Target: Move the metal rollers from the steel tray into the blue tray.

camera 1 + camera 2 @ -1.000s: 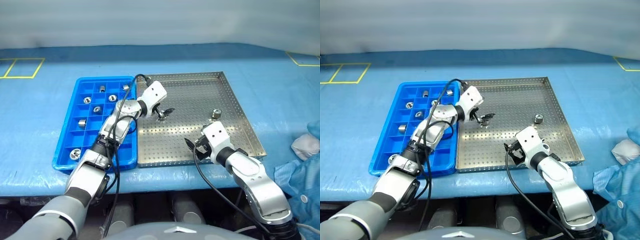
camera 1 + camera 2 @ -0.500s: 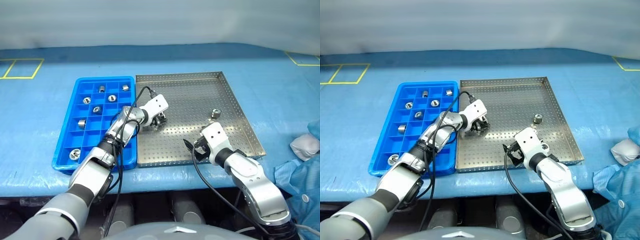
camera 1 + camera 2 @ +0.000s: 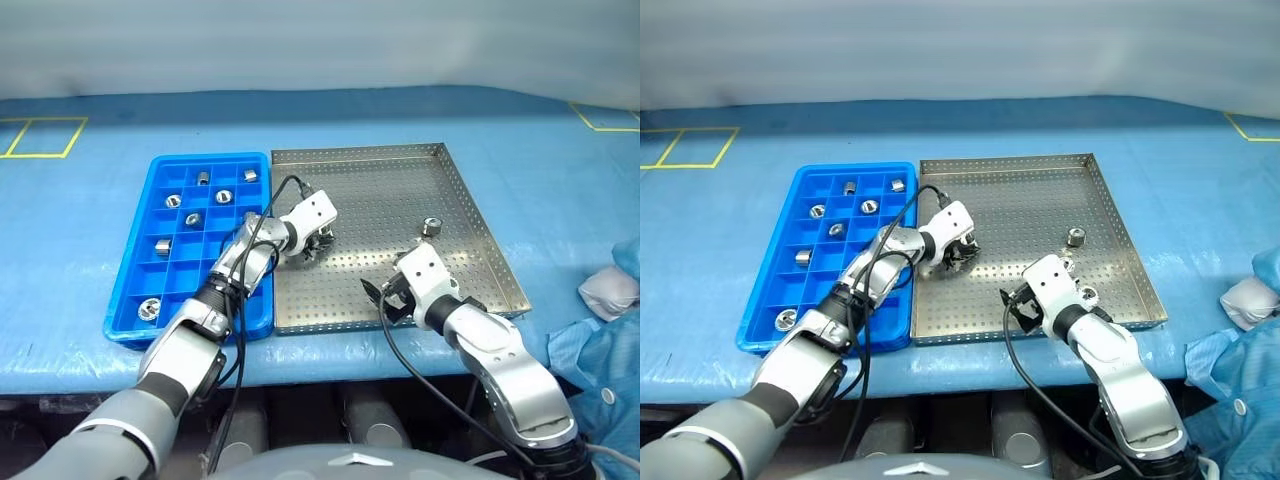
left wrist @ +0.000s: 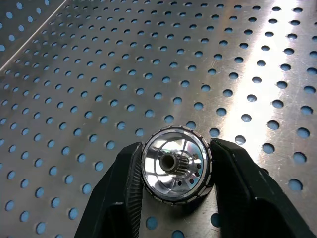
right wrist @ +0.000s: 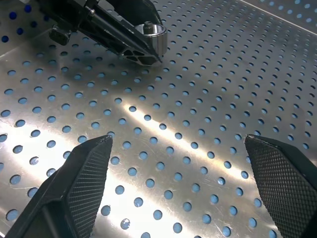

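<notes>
My left gripper (image 3: 322, 243) rests low on the steel tray (image 3: 390, 190), near its left side, shut on one of the metal rollers (image 4: 176, 163). The shiny ring sits squeezed between both black fingers (image 4: 124, 188), touching the perforated floor. From the right wrist view the same roller (image 5: 152, 37) shows at the left gripper's tips. My right gripper (image 3: 385, 297) hovers open over the tray's front part, nothing between its pads (image 5: 84, 173). Another roller (image 3: 433, 226) stands at the tray's right side. The blue tray (image 3: 210, 158) lies left of the steel tray, with several rollers (image 3: 193, 218) in its compartments.
Both trays lie on a blue-covered table. A white crumpled cloth (image 3: 608, 290) and blue fabric (image 3: 600, 360) lie at the right edge. Yellow tape marks (image 3: 40, 135) show at the far left and far right corners.
My left gripper has sunk to the tray floor and closed on a roller; a second ago it was open above it. The right arm has barely moved.
</notes>
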